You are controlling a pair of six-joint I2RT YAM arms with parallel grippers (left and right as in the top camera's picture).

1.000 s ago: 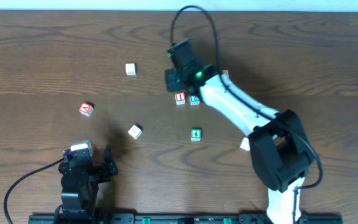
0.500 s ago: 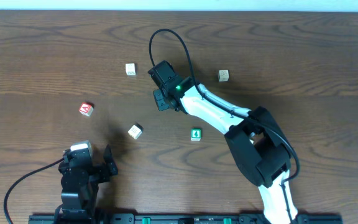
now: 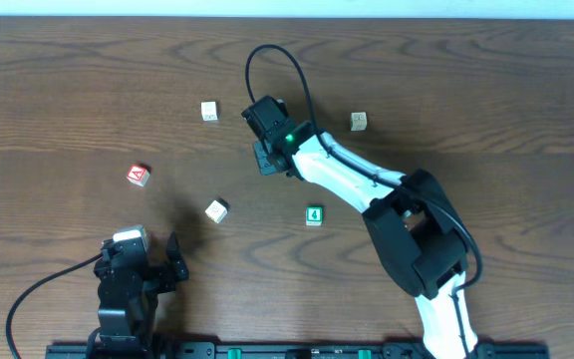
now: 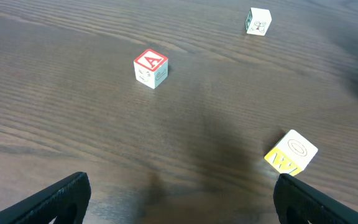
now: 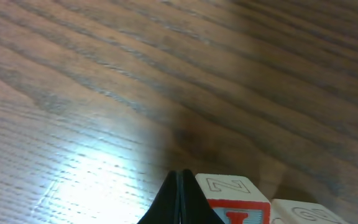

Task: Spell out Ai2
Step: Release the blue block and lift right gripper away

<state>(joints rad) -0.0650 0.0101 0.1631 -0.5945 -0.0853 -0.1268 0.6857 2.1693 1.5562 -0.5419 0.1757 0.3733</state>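
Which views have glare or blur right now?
Right wrist: glare patch on the table lower left, fingers and red-framed block at the bottom edge soft. Left wrist: sharp, soft shadow mid-frame. Overhead: even, no glare.

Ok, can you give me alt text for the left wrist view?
Three blocks lie apart on a dark wooden table: a red-topped A block upper left, a white block top right, a yellow block lower right. The open left gripper holds nothing, its fingers framing the bottom corners.
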